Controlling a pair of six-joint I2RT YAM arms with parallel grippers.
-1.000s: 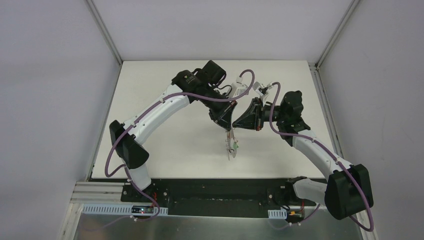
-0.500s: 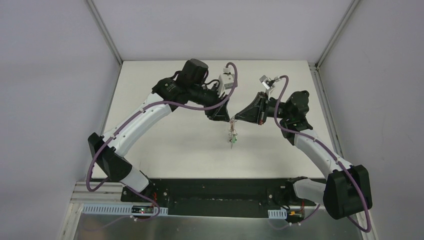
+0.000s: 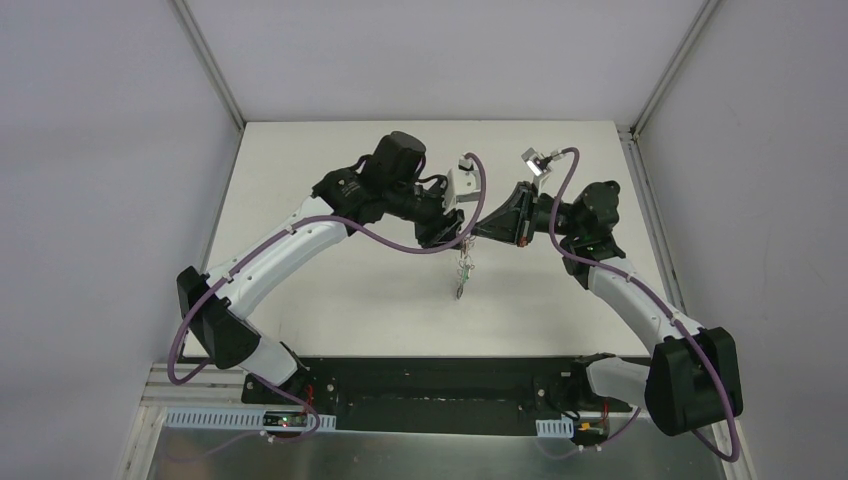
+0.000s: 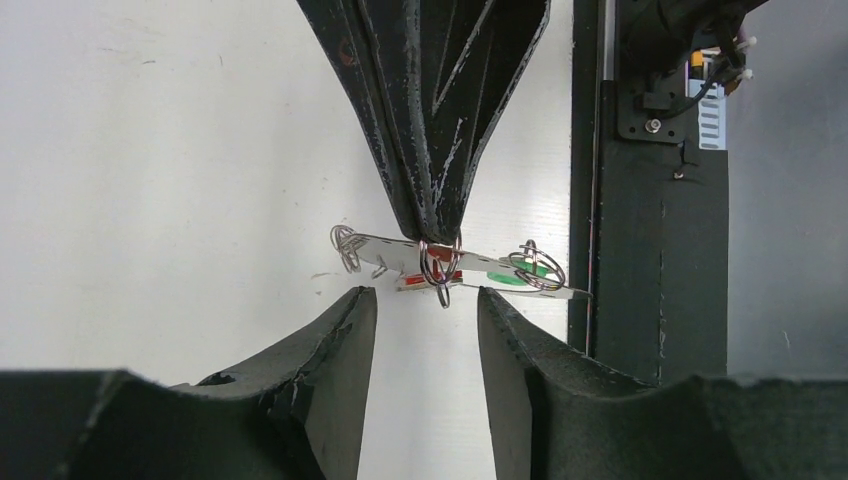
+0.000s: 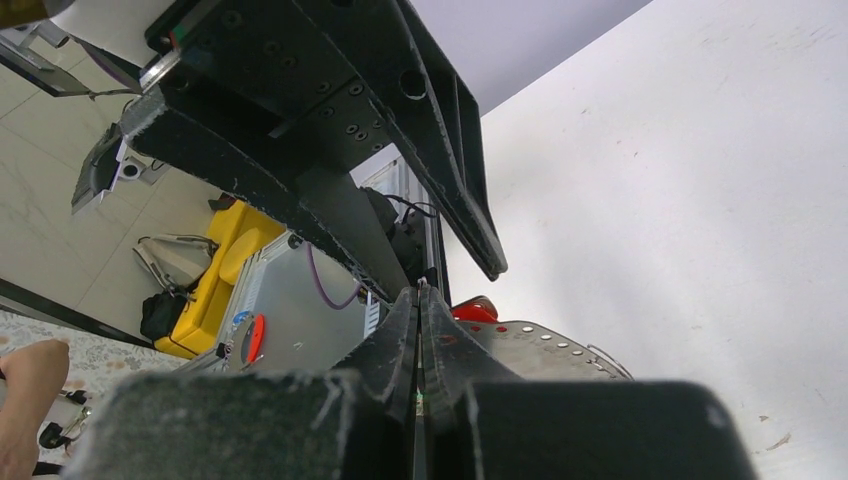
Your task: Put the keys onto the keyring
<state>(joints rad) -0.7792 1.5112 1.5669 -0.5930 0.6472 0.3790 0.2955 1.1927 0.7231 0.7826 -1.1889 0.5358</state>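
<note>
We see the keys (image 4: 470, 264), red and green heads among small wire rings (image 4: 536, 270), hanging in a bunch above the middle of the table (image 3: 400, 300). Our right gripper (image 4: 432, 232) pinches them tight. Our left gripper (image 4: 425, 300) stands part open, a finger either side, just short of the bunch.

No writing, label, brand, number or sign is clear enough to read in any of the three views.
</note>
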